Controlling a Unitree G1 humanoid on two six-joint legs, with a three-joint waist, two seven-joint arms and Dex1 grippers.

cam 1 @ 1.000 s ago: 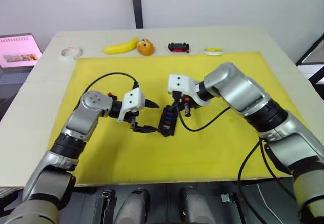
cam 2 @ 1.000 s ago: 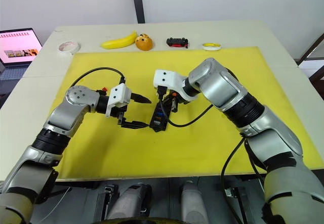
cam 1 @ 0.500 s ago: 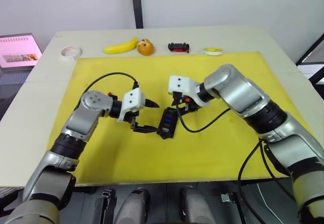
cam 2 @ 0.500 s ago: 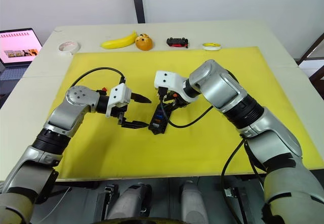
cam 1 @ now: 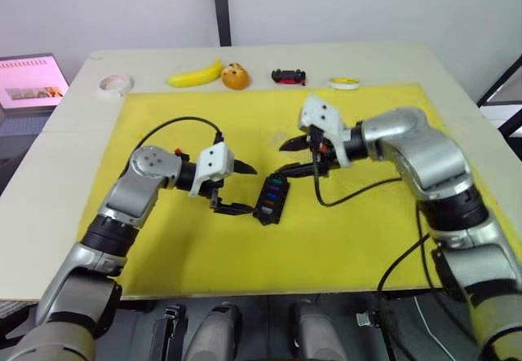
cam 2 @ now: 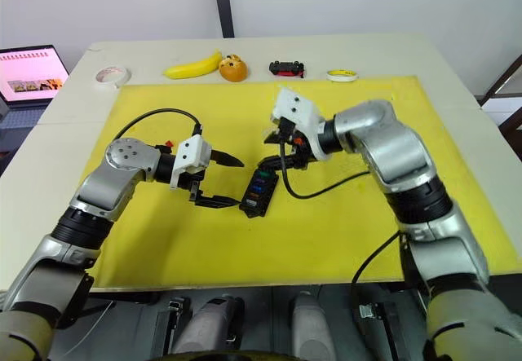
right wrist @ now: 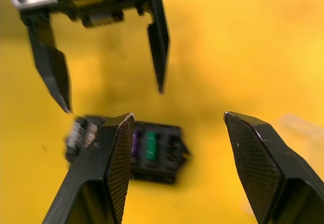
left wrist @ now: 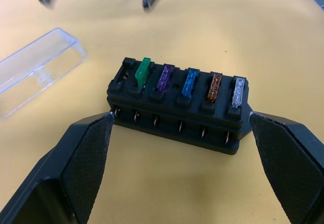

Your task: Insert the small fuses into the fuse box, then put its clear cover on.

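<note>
Between the spread left gripper [left wrist: 179, 128] fingers, black slotted plastic fuse box [left wrist: 178, 107] holds five fuses; spread, empty right gripper [cam 2: 277, 149] must press in the raised green one.

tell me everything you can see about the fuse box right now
The fuse box is a small black plastic block lying flat on the yellow mat. Five fuses stand in one row: green, purple, blue, orange-brown and clear grey, the green one tilted; the end slot beside it looks empty. Metal pins line its side. The open left end effector brackets its ends, contact unclear. The clear cover lies apart beside it.
</note>
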